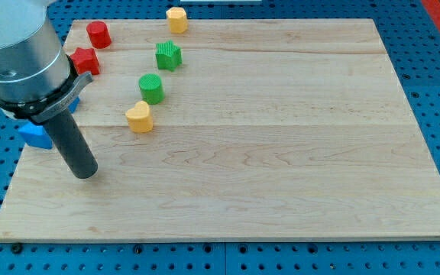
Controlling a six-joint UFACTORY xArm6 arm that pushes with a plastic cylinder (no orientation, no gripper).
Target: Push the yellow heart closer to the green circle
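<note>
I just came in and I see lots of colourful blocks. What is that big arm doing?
The arm pushes blocks around a wooden board with its tool. My tip rests at the view's left, touching nothing, left of and below the yellow heart. The heart already sits very close to the green circle, just below it.

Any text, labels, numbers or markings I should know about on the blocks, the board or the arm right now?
None: no readable text, number or sign on the wooden board, the yellow heart, the green circle, the other blocks, or the arm above my tip.
</note>
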